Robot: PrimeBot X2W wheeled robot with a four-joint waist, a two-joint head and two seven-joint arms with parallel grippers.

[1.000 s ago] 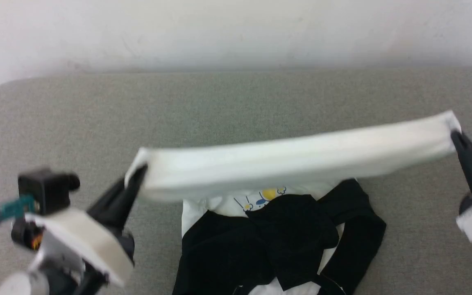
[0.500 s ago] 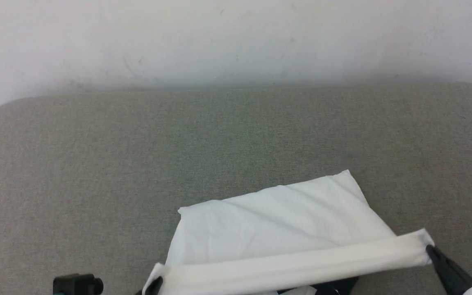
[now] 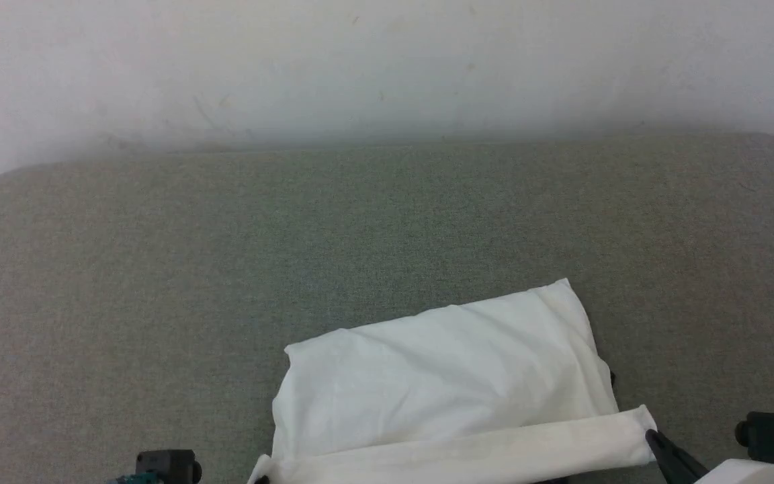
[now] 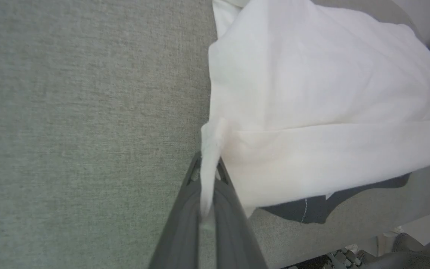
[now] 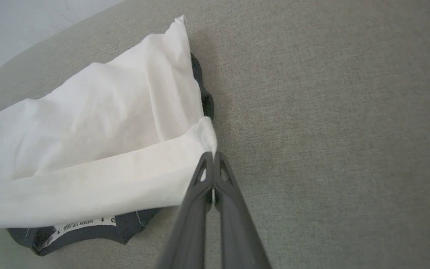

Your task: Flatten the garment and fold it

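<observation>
Grey-green table, white layer doubled over: fold step in hand

Table (image 3: 360,222): grey-green woven cloth surface with rounded far corners and a pale wall (image 3: 387,60) behind it.

Garment (image 3: 441,363): lies on the near middle of the table, at the bottom of the head view. The white body panel faces up, doubled over the rest. It is puffed and mildly creased, not pressed flat.

Hem band (image 3: 467,454): runs along the near side as a raised strip, stretched between the two pincers.

Left pincer (image 4: 207,168): clenched on the left corner of the hem band, with white cloth nipped between the fingers.

Right pincer (image 5: 212,157): clenched on the right corner, tips closed on the cloth edge.

Black fabric (image 5: 200,97): peeks out from under the white layer at the right side and the near edge. A small label (image 5: 84,224) shows there.

Judgement: this is the fold itself, hem carried over toward the collar end, not yet set down. The next move calls for lowering both corners level with the band taut, then letting go together. Uneven release would likely skew the edge. The puffed panel needs smoothing afterwards.
</observation>
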